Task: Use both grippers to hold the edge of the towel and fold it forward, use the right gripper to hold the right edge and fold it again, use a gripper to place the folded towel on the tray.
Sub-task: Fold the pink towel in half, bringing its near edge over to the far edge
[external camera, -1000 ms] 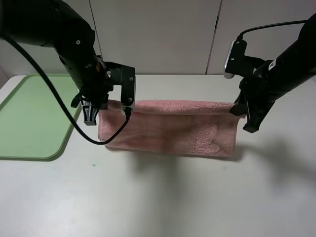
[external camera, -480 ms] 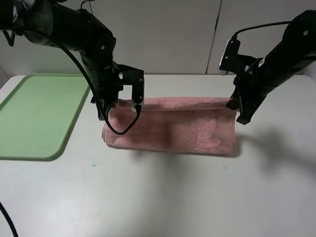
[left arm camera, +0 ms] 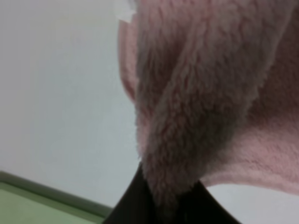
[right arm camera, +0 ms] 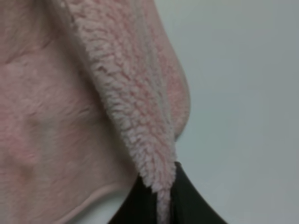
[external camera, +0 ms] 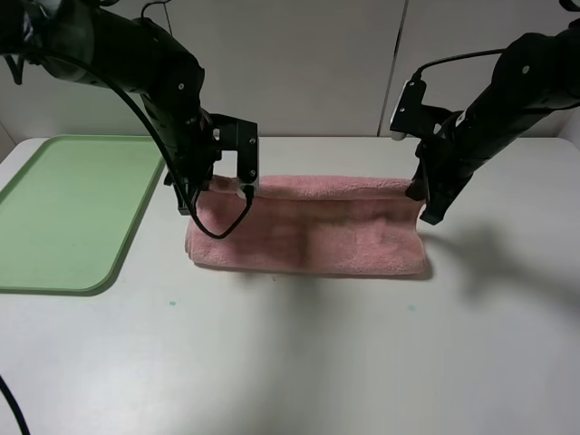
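Plainly both sets of jaws are clamped tight on cloth: the left gripper (left arm camera: 161,204) pinches a thick pink fold between its black fingers, and the right gripper (right arm camera: 161,203) does the same at the other end. What they hold is the edge (external camera: 317,184) of the towel (external camera: 308,237), stretched between them along the far side. Over the last second that edge has travelled farther from the camera and lower. The pink strip that showed nearer than it has narrowed, and the pale patch near the right end is still visible. I judge the first fold nearly laid, with release the likely next step. The towel lies doubled on the table (external camera: 317,362), mid-scene, its near fold rounded and fairly straight. The tray (external camera: 63,208) sits to the left, just beside the left arm and apart from the cloth. The lower layer's far edge is covered, so whether the two edges line up cannot be told. Fingertips are buried in pile in both wrist views, and only a scrap of white tag (left arm camera: 124,9) shows.
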Tool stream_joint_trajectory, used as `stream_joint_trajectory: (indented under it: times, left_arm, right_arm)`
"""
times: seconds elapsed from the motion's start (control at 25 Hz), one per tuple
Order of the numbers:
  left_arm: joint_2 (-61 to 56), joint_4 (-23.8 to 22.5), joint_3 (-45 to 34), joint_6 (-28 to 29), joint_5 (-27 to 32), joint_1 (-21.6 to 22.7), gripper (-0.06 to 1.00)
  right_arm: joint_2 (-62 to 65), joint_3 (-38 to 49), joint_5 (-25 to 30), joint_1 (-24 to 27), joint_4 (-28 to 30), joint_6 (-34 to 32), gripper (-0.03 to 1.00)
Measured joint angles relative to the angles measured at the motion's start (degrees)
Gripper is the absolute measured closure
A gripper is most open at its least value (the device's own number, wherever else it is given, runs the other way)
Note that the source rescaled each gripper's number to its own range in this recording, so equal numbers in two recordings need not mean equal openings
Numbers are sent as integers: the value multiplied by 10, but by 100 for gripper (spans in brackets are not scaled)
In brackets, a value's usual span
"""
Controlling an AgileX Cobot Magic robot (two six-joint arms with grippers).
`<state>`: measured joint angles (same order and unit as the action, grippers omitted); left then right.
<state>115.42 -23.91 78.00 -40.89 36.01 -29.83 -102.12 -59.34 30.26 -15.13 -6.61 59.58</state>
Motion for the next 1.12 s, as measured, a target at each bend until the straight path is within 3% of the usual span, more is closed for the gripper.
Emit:
stream_joint_trajectory:
  times: [0.64, 0.76, 0.84, 0.96, 1.12]
  left_arm:
    - [0, 1, 2, 4, -10, 7, 94]
    - [0, 1, 2, 4, -10, 7, 93]
    - [0, 0, 2, 4, -10, 7, 89]
    - [0, -9, 2, 4, -3, 9, 76]
    - [0, -15, 2, 4, -2, 11, 50]
  right_arm:
    - [-3, 0, -21, 0, -2, 0, 97]
    - [-3, 0, -22, 0, -2, 0, 93]
    - [-3, 0, -22, 0, -2, 0, 86]
    - [-1, 0, -23, 0, 3, 0, 66]
    - [7, 0, -38, 0, 7, 0, 24]
